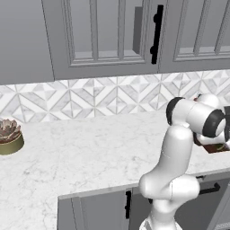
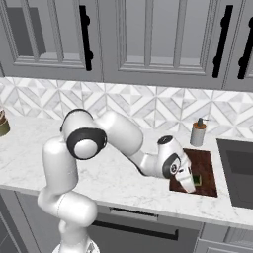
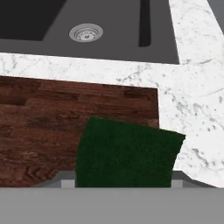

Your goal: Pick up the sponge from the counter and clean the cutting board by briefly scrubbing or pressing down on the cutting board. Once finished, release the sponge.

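The dark green sponge (image 3: pixel 127 153) fills the gap between my two finger tips, and my gripper (image 3: pixel 122 180) is shut on it. It sits over the near right corner of the reddish-brown cutting board (image 3: pixel 43 131), tilted slightly. From the right base view, my gripper (image 2: pixel 191 184) points down at the front part of the cutting board (image 2: pixel 205 168), with the sponge (image 2: pixel 197 180) showing green and yellow at its tip. The board lies on the white marble counter (image 2: pixel 123 178). I cannot tell whether the sponge touches the wood. In the left base view my arm hides most of the board (image 1: pixel 216 148).
A dark sink (image 2: pixel 237 170) lies just right of the board, its drain (image 3: pixel 86 32) visible from the hand. A soap dispenser (image 2: pixel 198 132) stands behind the board by the backsplash. A potted succulent (image 1: pixel 10 137) sits far left on the counter (image 1: pixel 90 143).
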